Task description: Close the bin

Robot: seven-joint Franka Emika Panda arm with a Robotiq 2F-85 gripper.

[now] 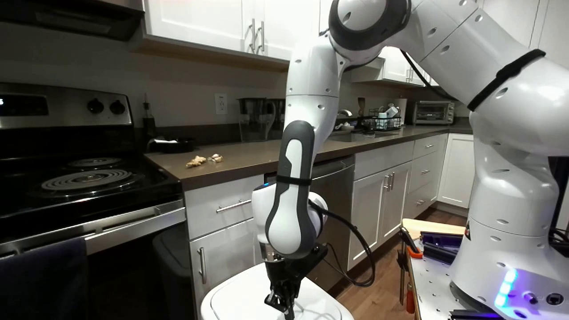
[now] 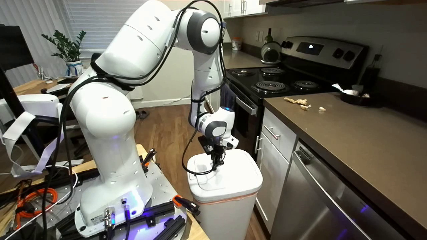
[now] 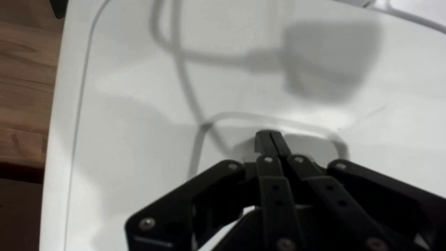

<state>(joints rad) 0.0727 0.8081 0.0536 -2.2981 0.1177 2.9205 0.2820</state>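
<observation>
The white trash bin stands upright on the floor beside the cabinets. Its rounded lid lies flat and down on the body, with a thin orange-pink strip showing under its edge. The lid also shows in an exterior view, cut by the lower frame edge, and fills most of the wrist view. My gripper is shut and empty, its two fingertips pressed together. It points down at the lid's middle, near a raised outline; I cannot tell whether the tips touch it. It also shows in both exterior views.
White cabinets and the stainless-steel dishwasher stand beside the bin. The stove is behind it. The robot's base table with tools is close to the bin. A loose black cable hangs from the arm.
</observation>
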